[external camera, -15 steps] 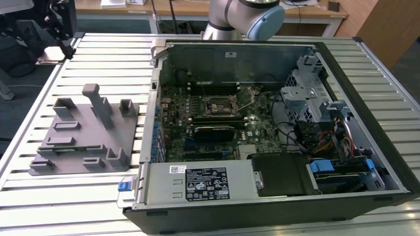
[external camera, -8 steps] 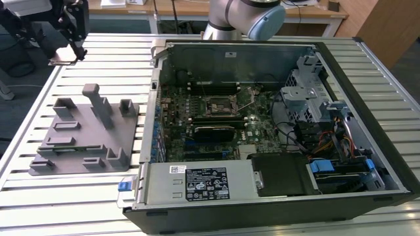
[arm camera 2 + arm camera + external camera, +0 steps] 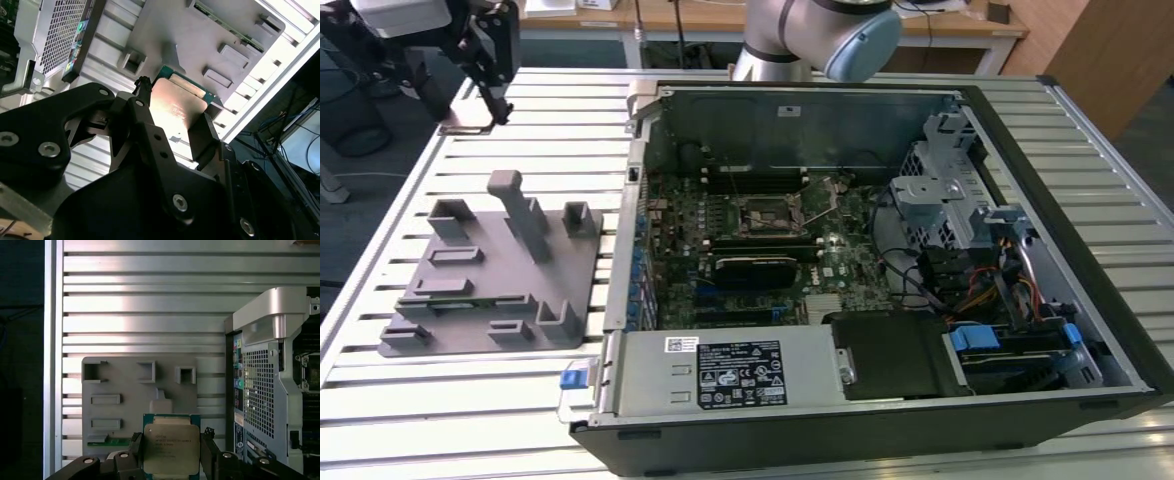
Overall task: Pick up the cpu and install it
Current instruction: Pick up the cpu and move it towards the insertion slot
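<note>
The tool (image 3: 487, 90) hung raised over the slatted tabletop (image 3: 454, 400), on the same side of the computer case (image 3: 854, 440) as the grey fixture tray (image 3: 480, 300), and it did not touch the tray. In both wrist views its two dark fingers (image 3: 136, 446) were clamped on the cpu (image 3: 171, 450), one finger against each of two opposite edges. The pale metal top of the cpu faced the camera in the first wrist view, with a thin green border around it. The cpu was lifted clear of the tray, which lay flat on the tabletop behind it, as the second wrist view showed around the tool (image 3: 172, 120) and the cpu (image 3: 180, 107). A green strip lay in one long slot of the tray (image 3: 125, 385), and one tall upright post stood among low holders on the tray. The case stood open just beside the tray, and the dark square socket (image 3: 765, 212) with its metal frame sat inside the case on the motherboard, well apart from the tray. I could not tell from the exterior view how high the tool was above the tray.
</note>
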You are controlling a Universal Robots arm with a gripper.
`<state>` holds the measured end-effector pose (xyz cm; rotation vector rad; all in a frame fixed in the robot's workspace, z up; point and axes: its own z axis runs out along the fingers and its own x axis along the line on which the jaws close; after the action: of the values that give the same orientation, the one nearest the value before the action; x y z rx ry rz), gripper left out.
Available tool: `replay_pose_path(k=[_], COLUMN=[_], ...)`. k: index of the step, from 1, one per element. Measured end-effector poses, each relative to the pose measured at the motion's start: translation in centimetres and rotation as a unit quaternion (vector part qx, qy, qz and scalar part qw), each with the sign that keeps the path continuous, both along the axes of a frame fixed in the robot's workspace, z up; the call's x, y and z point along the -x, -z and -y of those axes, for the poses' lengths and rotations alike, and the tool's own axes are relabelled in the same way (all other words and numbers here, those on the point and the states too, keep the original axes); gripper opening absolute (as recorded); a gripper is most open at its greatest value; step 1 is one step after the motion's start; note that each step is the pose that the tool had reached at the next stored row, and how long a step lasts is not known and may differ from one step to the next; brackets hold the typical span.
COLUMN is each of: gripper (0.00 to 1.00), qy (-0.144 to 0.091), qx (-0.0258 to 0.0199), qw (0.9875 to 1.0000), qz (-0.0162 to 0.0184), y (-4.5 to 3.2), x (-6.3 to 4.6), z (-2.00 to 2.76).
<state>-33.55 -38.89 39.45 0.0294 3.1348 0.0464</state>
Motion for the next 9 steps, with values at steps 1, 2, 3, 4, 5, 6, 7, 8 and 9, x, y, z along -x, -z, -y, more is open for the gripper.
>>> replay_pose_path(k=[1, 2, 3, 4, 5, 6, 7, 8, 9], gripper=[0.54, 0.54, 0.54, 0.54, 0.54, 0.54, 0.54, 0.54, 0.54], qy=[0.000, 0.000, 0.000, 0.000, 0.000, 0.000, 0.000, 0.000, 0.000], qx=[0.0000, 0.0000, 0.0000, 0.0000, 0.0000, 0.0000, 0.0000, 0.0000, 0.0000], qw=[1.0000, 1.0000, 1.0000, 1.0000, 1.0000, 1.0000, 1.0000, 1.0000, 1.0000], qz=[0.0000, 0.0000, 0.0000, 0.0000, 0.0001, 0.0001, 0.0001, 0.0001, 0.0001], y=[0.03, 0.06, 0.09, 0.12, 0.15, 0.18, 0.20, 0.23, 0.27], x=[-0.2, -0.3, -0.4, -0.6, -0.7, -0.8, -1.0, -1.1, -1.3], z=[0.00, 0.00, 0.00, 0.00, 0.00, 0.00, 0.00, 0.00, 0.00])
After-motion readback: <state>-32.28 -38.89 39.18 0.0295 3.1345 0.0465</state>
